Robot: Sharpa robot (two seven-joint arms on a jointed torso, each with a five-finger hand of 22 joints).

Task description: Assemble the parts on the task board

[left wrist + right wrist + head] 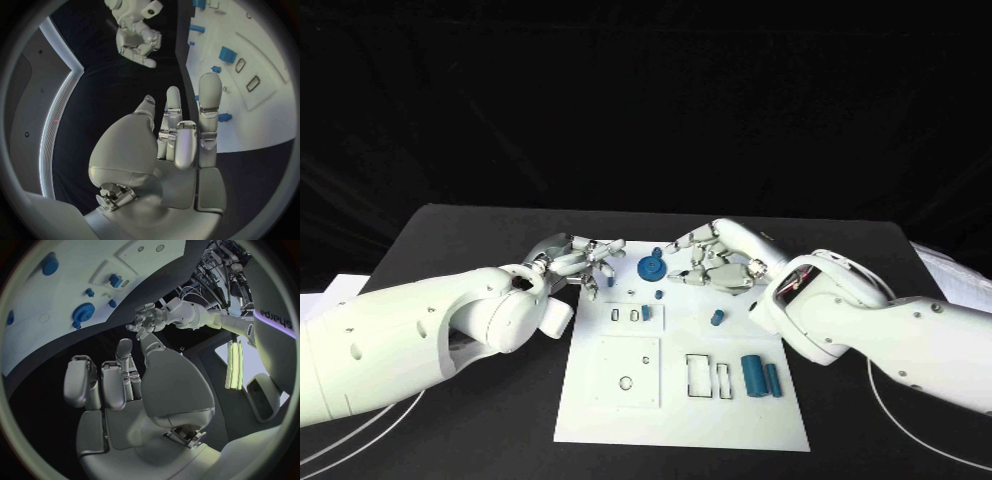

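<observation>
The blue gear [651, 267] lay between both hands; the right hand [715, 262] was nearer. The left hand [578, 258] and right hand held nothing, fingers apart.

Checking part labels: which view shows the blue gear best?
Head view: the blue gear sits unobstructed at the far end of the task board, between the left hand and right hand. Right wrist view shows it smaller and distorted. I can't pick it out in the left wrist view.
</observation>
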